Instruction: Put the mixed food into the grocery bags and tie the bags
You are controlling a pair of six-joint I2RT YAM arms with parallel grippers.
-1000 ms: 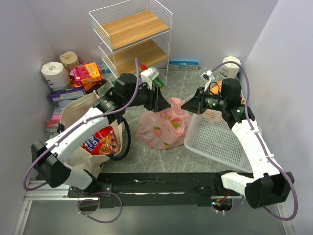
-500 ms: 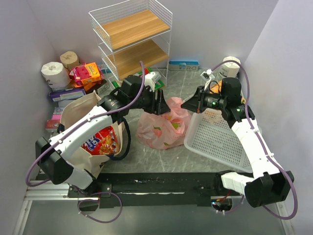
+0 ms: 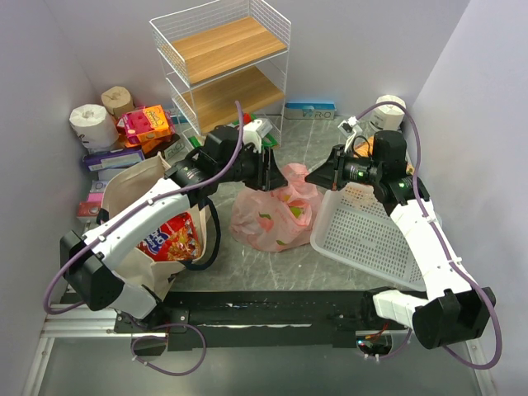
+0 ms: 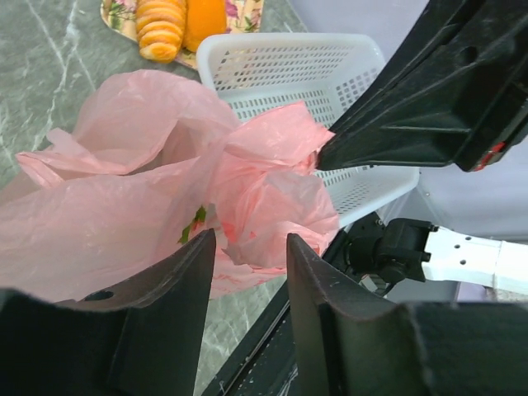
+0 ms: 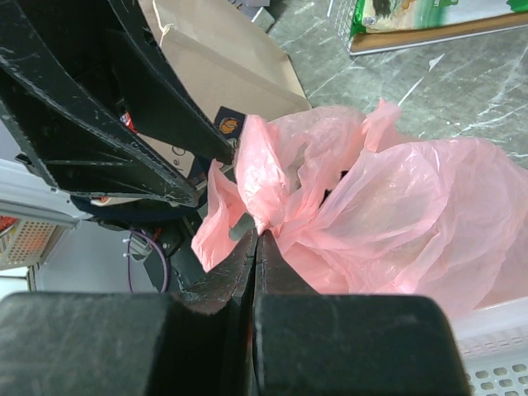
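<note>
A pink plastic bag (image 3: 272, 216) sits on the worktop (image 3: 247, 266), its top bunched upward. The right fingers (image 5: 330, 346) are pinched shut on one twist of that top, and the left fingers (image 4: 157, 330) stand apart around the neighbouring fold. For a good knot, the left should likely clamp firmly first, then pull gently so the thin film doesn't tear.

We held both arms stretched forward and bent inward, meeting above the pink bag (image 3: 272, 216). Our left claw (image 3: 268, 172) sat at the left of the bag's bunched top, its fingers (image 4: 177, 285) parted with a gap between them. Our right claw (image 3: 312, 176) sat at the right of that top, fingers (image 5: 276, 280) pressed together on a fold of the plastic.
</note>
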